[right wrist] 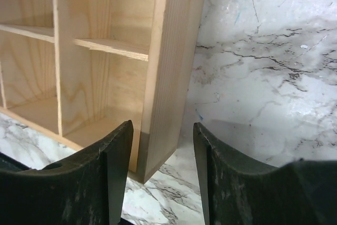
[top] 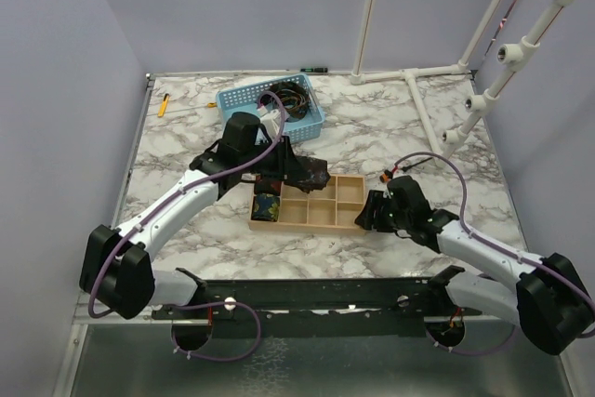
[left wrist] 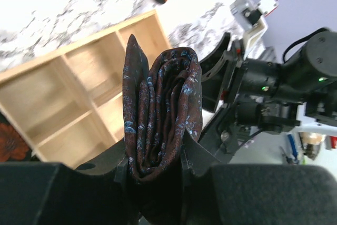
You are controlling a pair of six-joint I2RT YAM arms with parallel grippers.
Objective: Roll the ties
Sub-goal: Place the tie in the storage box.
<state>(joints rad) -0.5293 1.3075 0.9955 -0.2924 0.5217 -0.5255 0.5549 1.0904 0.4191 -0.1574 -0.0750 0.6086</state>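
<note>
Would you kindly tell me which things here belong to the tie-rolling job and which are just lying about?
Job:
rolled tie, held by the left gripper
second rolled tie in the left compartment of the wooden tray
blue basket, dark contents possibly more ties

Lying about:
yellow tool
pen at the far edge
white pipe frame

We see free marble table (top: 390, 127) centre-right of frame; wooden tray (top: 244, 97) blocks upper left; wooden tray (top: 307, 225) wall stands between right gripper (right wrist: 162, 130) fingers.
</note>
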